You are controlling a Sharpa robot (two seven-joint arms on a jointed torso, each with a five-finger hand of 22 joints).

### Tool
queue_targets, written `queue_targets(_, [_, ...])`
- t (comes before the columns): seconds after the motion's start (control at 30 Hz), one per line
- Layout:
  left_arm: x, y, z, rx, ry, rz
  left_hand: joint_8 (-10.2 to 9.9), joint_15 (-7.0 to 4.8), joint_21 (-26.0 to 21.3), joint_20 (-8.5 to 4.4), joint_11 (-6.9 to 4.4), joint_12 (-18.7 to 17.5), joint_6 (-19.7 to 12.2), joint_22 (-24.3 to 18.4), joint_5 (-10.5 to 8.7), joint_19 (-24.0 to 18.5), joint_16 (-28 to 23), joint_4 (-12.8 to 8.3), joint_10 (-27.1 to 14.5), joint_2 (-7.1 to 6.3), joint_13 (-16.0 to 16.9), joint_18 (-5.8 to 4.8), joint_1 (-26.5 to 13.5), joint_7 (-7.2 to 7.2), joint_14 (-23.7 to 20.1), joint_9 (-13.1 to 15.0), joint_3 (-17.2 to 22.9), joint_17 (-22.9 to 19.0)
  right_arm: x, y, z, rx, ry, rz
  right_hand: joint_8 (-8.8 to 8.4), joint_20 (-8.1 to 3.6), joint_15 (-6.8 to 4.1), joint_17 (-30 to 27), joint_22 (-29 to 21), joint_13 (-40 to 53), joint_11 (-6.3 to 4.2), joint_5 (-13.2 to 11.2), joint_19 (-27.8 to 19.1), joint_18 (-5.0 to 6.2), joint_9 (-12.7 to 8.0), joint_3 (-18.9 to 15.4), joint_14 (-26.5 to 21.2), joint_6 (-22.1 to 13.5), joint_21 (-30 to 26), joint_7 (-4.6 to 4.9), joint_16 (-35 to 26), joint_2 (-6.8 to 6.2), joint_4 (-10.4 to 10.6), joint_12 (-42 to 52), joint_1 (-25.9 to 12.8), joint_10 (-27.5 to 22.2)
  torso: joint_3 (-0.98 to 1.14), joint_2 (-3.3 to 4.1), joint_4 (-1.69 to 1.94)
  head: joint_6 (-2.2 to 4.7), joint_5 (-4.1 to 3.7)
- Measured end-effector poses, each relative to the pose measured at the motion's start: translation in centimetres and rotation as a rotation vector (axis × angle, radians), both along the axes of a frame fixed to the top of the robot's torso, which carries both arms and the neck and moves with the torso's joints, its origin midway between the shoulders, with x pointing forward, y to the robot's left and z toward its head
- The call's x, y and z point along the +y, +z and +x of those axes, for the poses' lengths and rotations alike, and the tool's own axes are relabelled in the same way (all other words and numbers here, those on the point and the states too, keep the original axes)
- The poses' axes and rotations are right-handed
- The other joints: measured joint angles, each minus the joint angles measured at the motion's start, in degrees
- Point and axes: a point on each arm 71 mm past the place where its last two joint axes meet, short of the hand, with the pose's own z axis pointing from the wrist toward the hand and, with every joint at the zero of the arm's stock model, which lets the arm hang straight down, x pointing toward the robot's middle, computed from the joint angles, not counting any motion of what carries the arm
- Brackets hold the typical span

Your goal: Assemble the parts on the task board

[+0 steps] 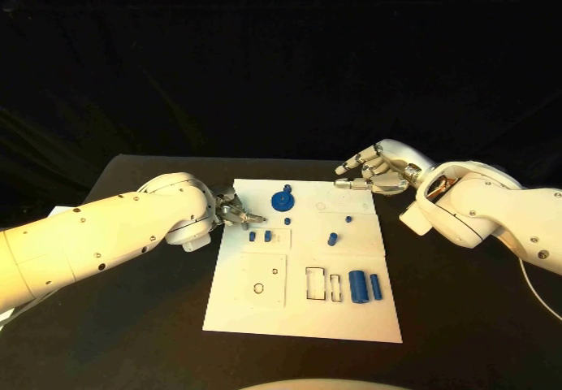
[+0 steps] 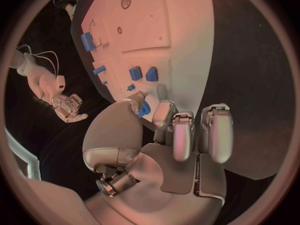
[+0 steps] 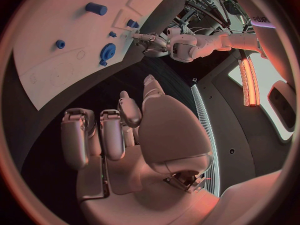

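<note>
Left hand (image 2: 164,116) moves empty over the board; right hand (image 1: 373,172) hovers empty, fingers apart.

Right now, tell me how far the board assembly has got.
Early to middle, by the look of it. Done: a blue gear sits on the white board, and two blue cylinders stand near its slots. In hand: the left hand holds nothing. Left: the right hand holds nothing; small pieces remain loose.
</note>
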Motion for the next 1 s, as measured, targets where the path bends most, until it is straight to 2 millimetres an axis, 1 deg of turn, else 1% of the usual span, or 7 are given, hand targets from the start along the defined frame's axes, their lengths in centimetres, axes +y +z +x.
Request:
queue_targets(0.1, [0.1,0.1,0.2,-0.012,0.020,-0.098,-1.6,1.46,-10.0,0.97,1.65,-12.2,-3.9,-0.6,0.00,-3.5,-3.2,0.7,-8.8,-0.56,-11.2,3.02,1.1,1.67,0.0,-0.9,-1.1,0.0,0.0,0.0,0.0,0.000,0.000,0.000,0.00,0.00,0.00,0.0,0.0,0.0,0.00,0.0,0.0,0.00,0.0,0.0,0.0,0.0,0.0,0.00,0.0,0.00,0.0,0.0,0.0,0.0,0.04,-0.01,0.00,0.07,-0.04])
queue_targets(0.2, [-0.1,0.4,0.4,-0.036,0.031,-0.220,-4.0,4.41,-33.0,3.15,4.62,-22.0,-10.0,-16.5,0.00,-17.9,-19.5,0.1,-19.7,-1.30,-19.0,7.28,4.7,4.90,-6.3,-2.9,-2.4,-6.5,0.0,0.0,0.0,0.000,-0.001,0.000,0.00,0.00,0.00,0.0,0.0,0.0,0.00,0.0,0.0,0.00,0.0,0.0,0.0,0.0,0.0,0.00,0.0,0.00,0.0,0.0,0.0,0.0,0.06,-0.01,0.02,0.17,-0.05])
queue_targets(0.3, [-0.5,0.8,0.6,-0.090,0.015,-0.323,-6.3,6.72,-44.9,5.33,7.41,-28.1,-13.5,-24.7,0.00,-25.1,-37.3,-4.4,-27.3,-1.99,-23.7,7.96,13.8,7.65,-18.5,-6.0,-1.3,-21.5,-0.1,0.0,0.0,0.000,-0.002,0.000,0.00,0.00,0.00,0.0,0.0,0.0,0.00,0.0,0.0,0.00,0.0,0.0,0.0,0.0,0.0,0.00,0.0,0.00,0.0,0.0,0.0,0.0,0.05,-0.01,0.03,0.27,-0.12])
queue_targets(0.37, [-1.0,0.9,0.6,-0.141,-0.016,-0.368,-8.0,7.25,-48.0,6.04,8.04,-31.9,-14.1,-27.0,0.00,-26.1,-41.3,-7.0,-29.3,-2.08,-27.2,7.95,19.0,8.01,-20.8,-8.5,0.4,-25.1,-0.1,0.0,0.1,0.000,-0.003,-0.001,0.00,0.00,0.00,0.0,0.0,0.0,0.00,0.0,0.0,0.00,0.0,0.0,0.0,0.0,0.0,0.00,0.0,0.00,0.0,0.0,0.0,0.0,0.05,-0.01,0.03,0.31,-0.20])
queue_targets(0.77, [-4.8,1.4,-0.2,-0.428,-0.320,-0.300,-17.7,6.40,-51.3,5.73,7.67,-49.1,-5.5,-31.8,0.00,-17.9,-43.4,-11.0,-22.9,-4.45,-49.8,8.85,26.0,6.89,-12.9,-26.5,4.4,-32.0,0.0,-0.2,0.1,0.003,-0.003,0.000,0.00,0.00,0.00,0.0,0.0,0.0,0.00,0.0,0.0,0.00,0.0,0.0,0.0,0.0,0.0,0.00,0.0,0.00,0.0,0.0,0.0,0.0,0.03,0.07,-0.11,0.65,-0.41])
queue_targets(0.9, [-5.6,1.4,-0.3,-0.472,-0.396,-0.220,-18.7,5.96,-43.2,5.38,7.35,-50.9,-3.0,-26.0,0.00,-11.8,-29.5,-10.9,-21.0,-4.74,-53.1,8.84,25.7,6.56,-4.8,-29.1,3.7,-19.5,0.0,-0.2,0.1,0.004,-0.002,0.000,0.00,0.00,0.00,0.0,0.0,0.0,0.00,0.0,0.0,0.00,0.0,0.0,0.0,0.0,0.0,0.00,0.0,0.00,0.0,0.0,0.0,0.0,0.04,0.11,-0.15,0.68,-0.44])
queue_targets(1.0, [-6.3,1.3,-0.3,-0.487,-0.440,-0.169,-19.5,5.67,-31.7,4.93,6.90,-51.8,-1.1,-16.6,-0.01,-6.2,-19.7,-10.8,-19.0,-4.93,-55.3,6.57,25.5,6.19,-0.9,-31.0,3.5,-10.4,0.0,-0.2,0.1,0.005,-0.001,0.000,0.00,0.00,0.00,0.0,0.0,0.0,0.00,0.0,0.0,0.00,0.0,0.0,0.0,0.0,0.0,0.00,0.0,0.00,0.0,0.0,0.0,0.0,0.04,0.10,-0.12,0.70,-0.51])
